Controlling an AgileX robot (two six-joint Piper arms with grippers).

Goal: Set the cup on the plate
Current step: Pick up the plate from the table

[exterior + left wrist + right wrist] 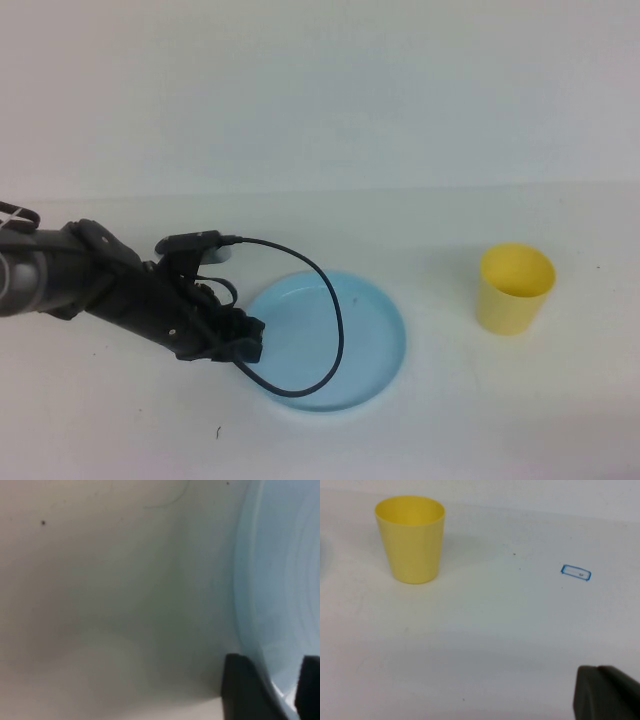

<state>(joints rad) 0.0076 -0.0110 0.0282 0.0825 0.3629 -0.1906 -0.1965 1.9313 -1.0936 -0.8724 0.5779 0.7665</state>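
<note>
Yellow plastic tumbler cup (516, 288) stands upright on the white table (500, 420), well apart from the round light-blue plastic plate (375, 335). Left hand (240, 340), fingers parted, straddles the plate's rim and may drag it; right hand (607, 695), grip indiscernible, sits off the high view.

Just a plain white counter (480, 420) running back to an equally plain white wall (320, 80), soft even light, a few dark specks here and there and one small blue-outlined sticker (575, 572) on the surface.

No readable text, label, brand or number shows anywhere.
</note>
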